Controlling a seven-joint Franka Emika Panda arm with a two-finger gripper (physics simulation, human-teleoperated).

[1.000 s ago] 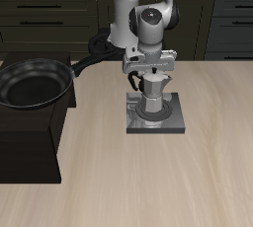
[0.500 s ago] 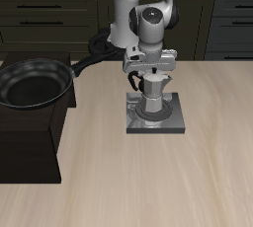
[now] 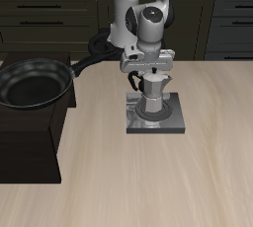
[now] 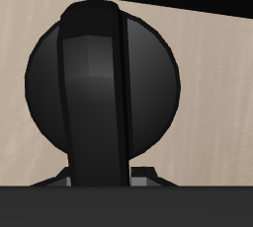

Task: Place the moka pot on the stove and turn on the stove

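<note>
The silver moka pot (image 3: 151,99) stands upright on the flat grey stove (image 3: 174,122) in the middle of the table. My gripper (image 3: 150,71) is just behind it, down at the stove's knob. In the wrist view the stove's round black knob (image 4: 44,83) and its raised ridge (image 4: 97,93) fill the picture from very close; my fingers do not show clearly there.
A black frying pan (image 3: 35,81) lies on top of a large black cabinet block (image 3: 30,147) beside the stove, with its handle (image 3: 87,62) pointing towards my arm. Dark drawers run along the back behind the table.
</note>
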